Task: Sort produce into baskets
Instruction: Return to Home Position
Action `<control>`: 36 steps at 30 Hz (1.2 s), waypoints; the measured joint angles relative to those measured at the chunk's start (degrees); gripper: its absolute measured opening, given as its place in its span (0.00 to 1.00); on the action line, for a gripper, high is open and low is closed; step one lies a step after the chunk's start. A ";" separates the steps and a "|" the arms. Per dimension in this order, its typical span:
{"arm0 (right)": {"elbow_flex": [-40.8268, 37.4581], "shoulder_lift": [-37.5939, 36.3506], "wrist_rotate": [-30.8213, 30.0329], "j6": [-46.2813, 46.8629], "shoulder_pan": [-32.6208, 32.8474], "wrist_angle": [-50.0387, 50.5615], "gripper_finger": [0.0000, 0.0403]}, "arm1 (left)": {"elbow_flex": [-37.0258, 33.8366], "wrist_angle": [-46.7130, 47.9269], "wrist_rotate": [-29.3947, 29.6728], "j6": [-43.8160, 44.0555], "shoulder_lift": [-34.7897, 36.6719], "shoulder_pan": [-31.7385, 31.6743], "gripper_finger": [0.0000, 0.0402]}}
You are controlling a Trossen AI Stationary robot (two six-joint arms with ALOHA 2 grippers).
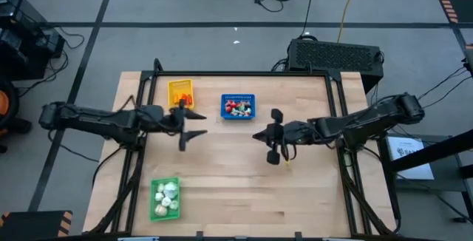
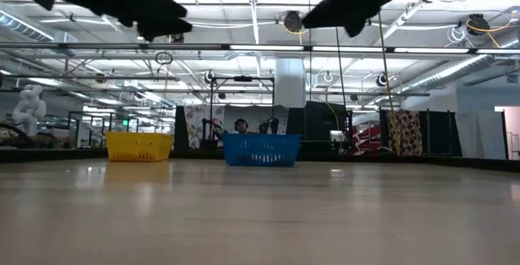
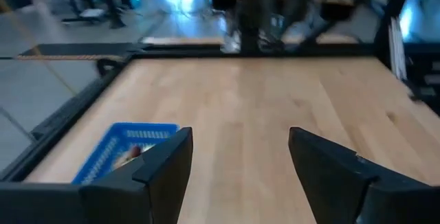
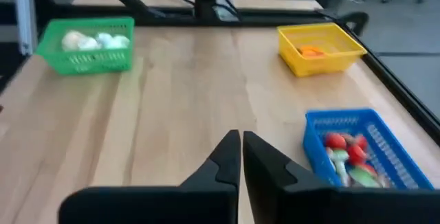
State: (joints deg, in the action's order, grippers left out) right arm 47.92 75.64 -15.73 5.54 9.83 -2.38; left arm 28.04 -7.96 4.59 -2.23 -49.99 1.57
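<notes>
Produce [image 4: 347,152] in baskets [image 4: 323,62], apart from left gripper [image 3: 240,148], spread; right gripper [image 4: 240,138] seemingly pressed together.

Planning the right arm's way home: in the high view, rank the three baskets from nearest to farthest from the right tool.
1. The blue basket, just off the right tool.
2. The yellow basket, left of the blue one.
3. The green basket, farthest, by the opposite edge, left side.
</notes>
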 joint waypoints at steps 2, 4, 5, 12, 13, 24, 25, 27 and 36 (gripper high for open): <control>0.02 -1.33 -2.94 0.91 1.45 2.87 0.02 | -1.99 0.37 0.31 1.91 4.05 -0.87 0.62; 0.00 -2.48 -6.97 1.50 2.79 5.19 0.01 | -3.98 0.30 0.29 3.37 7.68 -1.24 0.62; 0.00 -3.09 -8.91 1.56 3.39 6.33 0.01 | -4.93 0.48 0.41 3.83 9.42 -1.27 0.62; -3.56 -8.12 -13.90 3.00 5.11 9.63 0.00 | -10.27 2.21 1.99 6.31 19.33 -1.25 0.62; -4.93 -9.42 -13.90 3.37 5.09 9.33 0.00 | -11.05 3.00 1.97 6.42 20.80 -1.23 0.62; -24.80 -27.40 0.48 2.12 1.25 -15.65 0.00 | -20.37 2.34 1.89 7.97 34.08 -1.18 0.62; -26.22 -28.29 1.21 2.16 0.73 -17.35 0.00 | -21.01 2.45 1.89 8.02 34.97 -1.18 0.62; -28.62 -29.60 1.86 2.83 -0.43 -19.48 0.00 | -21.88 2.56 1.89 8.96 36.47 -1.18 0.62; -35.68 -30.65 12.46 4.55 -6.79 -20.97 0.00 | -22.10 4.23 1.52 9.45 38.94 -1.18 0.62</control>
State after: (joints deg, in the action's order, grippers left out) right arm 12.24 44.99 -3.27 10.09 3.04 -23.36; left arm 5.93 -3.73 6.11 7.22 -11.05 0.38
